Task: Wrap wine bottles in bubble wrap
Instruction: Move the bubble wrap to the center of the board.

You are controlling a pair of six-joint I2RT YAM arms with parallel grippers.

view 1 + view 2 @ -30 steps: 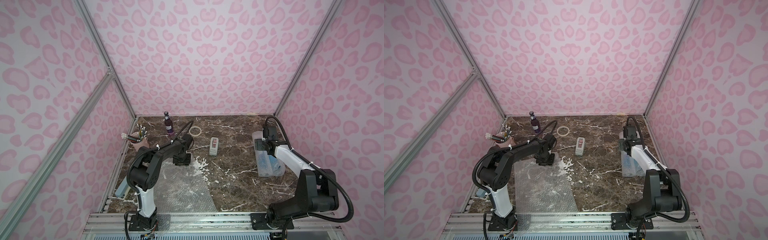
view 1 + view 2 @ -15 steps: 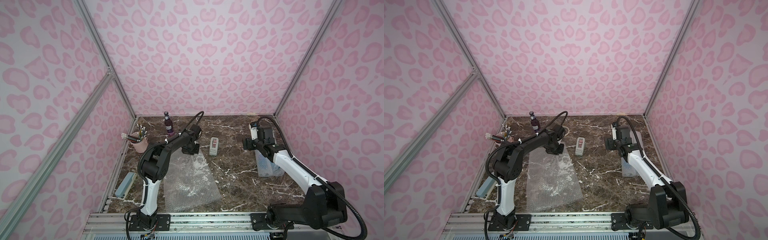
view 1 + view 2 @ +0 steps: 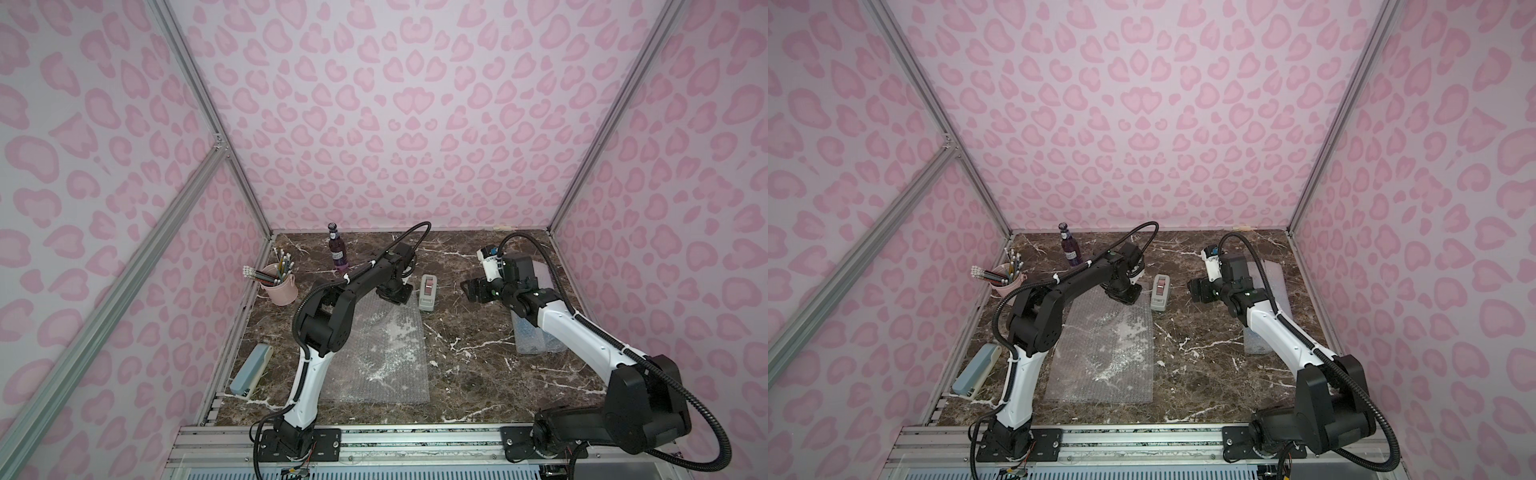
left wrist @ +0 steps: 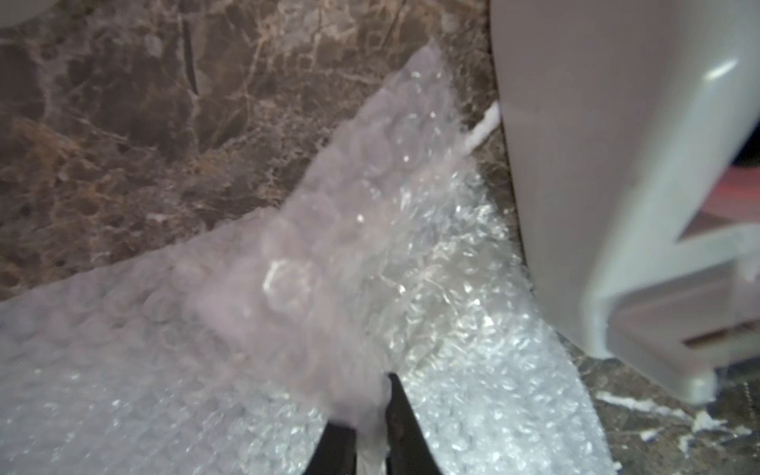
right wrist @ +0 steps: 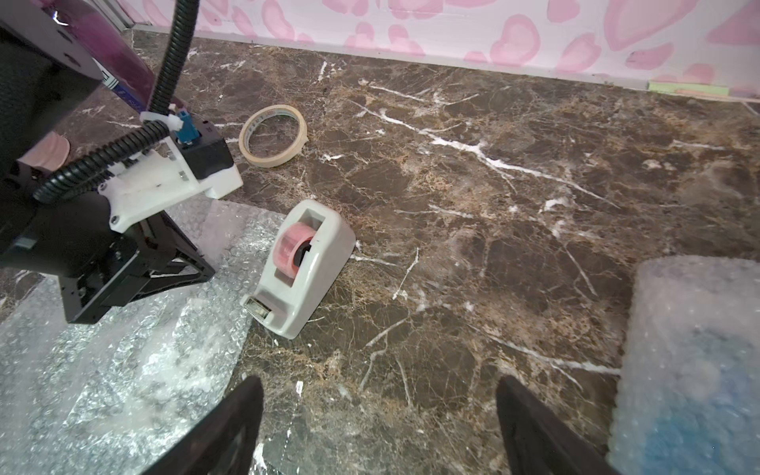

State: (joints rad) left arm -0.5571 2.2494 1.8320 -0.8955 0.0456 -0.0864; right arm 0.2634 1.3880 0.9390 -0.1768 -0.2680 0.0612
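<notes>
A dark purple wine bottle (image 3: 338, 249) (image 3: 1070, 249) stands upright near the back wall. A clear sheet of bubble wrap (image 3: 382, 353) (image 3: 1104, 353) lies flat in front of the left arm. My left gripper (image 3: 395, 297) (image 3: 1121, 297) is at the sheet's far edge. In the left wrist view my left gripper (image 4: 366, 407) is shut on a raised fold of bubble wrap (image 4: 329, 246). My right gripper (image 3: 467, 291) (image 5: 378, 382) hangs open over bare marble. Beside it lies a bubble wrap bundle (image 3: 536, 336) (image 5: 691, 370) with blue showing through.
A grey tape dispenser (image 3: 428, 293) (image 5: 304, 263) sits just right of the sheet's far corner, close to the left gripper. A pale tape roll (image 5: 273, 135) lies behind it. A pink pencil cup (image 3: 280, 284) and a grey-blue stapler (image 3: 251, 370) stand along the left wall.
My left gripper has moved back and to the right, pulling the sheet's far edge with it. The right arm has swung left, off the wrapped bundle, with its gripper still open.
</notes>
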